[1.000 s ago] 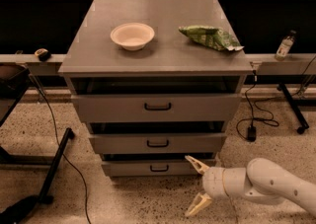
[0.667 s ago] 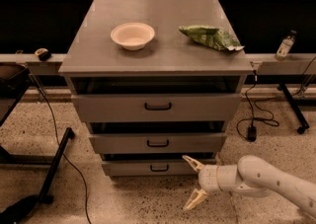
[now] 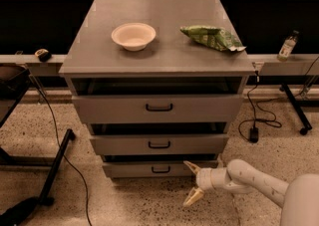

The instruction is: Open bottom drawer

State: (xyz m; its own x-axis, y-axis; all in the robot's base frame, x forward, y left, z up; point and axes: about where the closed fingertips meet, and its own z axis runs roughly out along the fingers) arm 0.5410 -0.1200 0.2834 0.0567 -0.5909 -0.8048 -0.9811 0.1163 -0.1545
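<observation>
The bottom drawer point(image 3: 134, 169) is the lowest grey drawer of the cabinet, with a low plain front and a small black loop handle point(image 3: 160, 169). It stands slightly out from the cabinet. My gripper point(image 3: 191, 183) is low near the floor, just right of the handle and in front of the drawer's right part. Its two cream fingers point(image 3: 192, 197) are spread wide apart, one up by the drawer front, one lower. It holds nothing.
The middle drawer point(image 3: 159, 144) and the top drawer point(image 3: 158, 107) sit above. A cream bowl point(image 3: 133, 36) and a green bag point(image 3: 212, 37) lie on the cabinet top. A black stand leg point(image 3: 56, 163) is at left, cables point(image 3: 254, 120) at right, a bottle point(image 3: 287, 47) far right.
My gripper has moved mostly down, toward the floor, closer to the bottom drawer's handle. Its fingers stay spread. The drawers have not moved.
</observation>
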